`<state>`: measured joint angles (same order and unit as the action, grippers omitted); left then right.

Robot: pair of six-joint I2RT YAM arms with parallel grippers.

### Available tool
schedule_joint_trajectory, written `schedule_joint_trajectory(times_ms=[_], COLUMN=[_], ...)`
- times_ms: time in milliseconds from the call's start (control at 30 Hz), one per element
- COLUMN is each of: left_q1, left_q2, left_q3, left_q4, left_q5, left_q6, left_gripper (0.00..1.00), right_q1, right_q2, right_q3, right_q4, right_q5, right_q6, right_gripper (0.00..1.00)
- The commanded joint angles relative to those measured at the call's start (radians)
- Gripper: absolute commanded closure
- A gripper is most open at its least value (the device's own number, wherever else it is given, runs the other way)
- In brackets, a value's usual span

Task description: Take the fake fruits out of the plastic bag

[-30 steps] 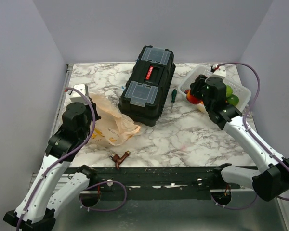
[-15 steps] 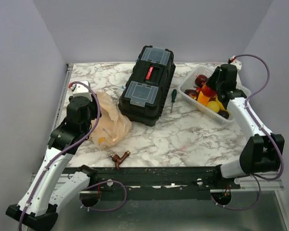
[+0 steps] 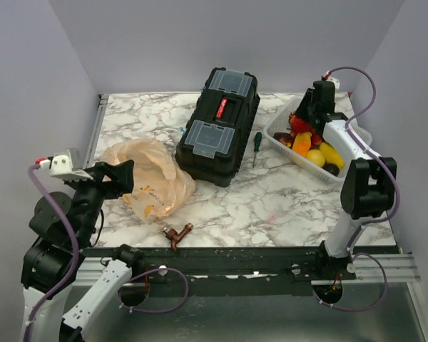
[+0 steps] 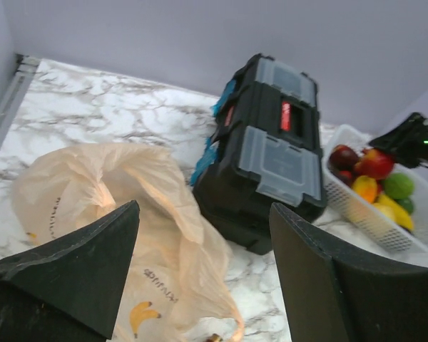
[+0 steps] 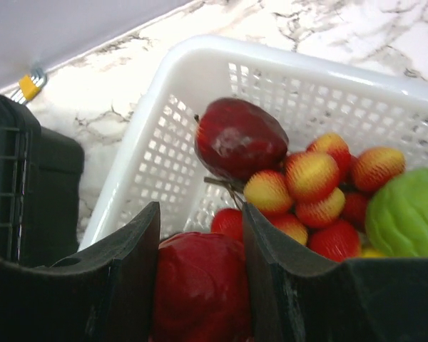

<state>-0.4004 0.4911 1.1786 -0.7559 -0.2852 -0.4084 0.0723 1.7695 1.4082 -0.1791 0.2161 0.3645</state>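
The plastic bag [image 3: 151,178] [image 4: 121,214] lies crumpled on the marble at the left, beige with small banana prints. My left gripper [image 3: 119,176] [image 4: 203,214] hangs just short of its near left side, jaws wide apart and holding nothing. Whether any fruit is still inside the bag is hidden. My right gripper [image 3: 304,117] [image 5: 200,210] is over the far end of the white basket [image 3: 278,132] [image 5: 200,51], shut on a dark red fruit [image 5: 200,285]. In the basket lie a dark red fruit [image 5: 239,139], a red-yellow grape cluster [image 5: 314,182], a green fruit [image 5: 406,214] and yellow and orange ones [image 3: 315,157].
A black toolbox [image 3: 217,125] [image 4: 271,149] stands in the middle between bag and basket. A green-handled screwdriver [image 3: 256,144] lies beside it on the right. A small brown metal fitting [image 3: 177,233] sits near the front edge. Walls close off the left, back and right.
My left gripper has opened, let go of the bag and pulled back to the near left. My right arm has lowered the red fruit over the basket's far end.
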Motion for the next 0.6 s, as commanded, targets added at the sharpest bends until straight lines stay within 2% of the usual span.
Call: schedule_joint_trajectory(times_ms=[0, 67, 367, 467, 567], left_q1=[0.005, 0.005, 0.005, 0.005, 0.005], left_q2=[-0.053, -0.071, -0.104, -0.106, -0.113], left_q3=[0.016, 0.011, 0.006, 0.009, 0.009], left_q4=[-0.033, -0.027, -0.04, -0.046, -0.04], left_q5=[0.143, 0.176, 0.206, 0.224, 0.257], left_q6=[-0.121, -0.138, -0.161, -0.166, -0.177], left_gripper=[0.26, 0.25, 0.23, 0.23, 0.23], right_q1=[-0.002, -0.002, -0.002, 0.0, 0.001], right_q2=[0.106, 0.148, 0.241, 0.23, 0.212], right_q3=[0.125, 0.173, 0.27, 0.275, 0.278], right_q4=[-0.044, -0.083, -0.192, -0.218, -0.253], right_q5=[-0.031, -0.013, -0.016, -0.018, -0.015], right_q6=[-0.013, -0.012, -0.038, -0.046, -0.05], right_gripper=[0.91, 0.8, 0.62, 0.45, 0.36])
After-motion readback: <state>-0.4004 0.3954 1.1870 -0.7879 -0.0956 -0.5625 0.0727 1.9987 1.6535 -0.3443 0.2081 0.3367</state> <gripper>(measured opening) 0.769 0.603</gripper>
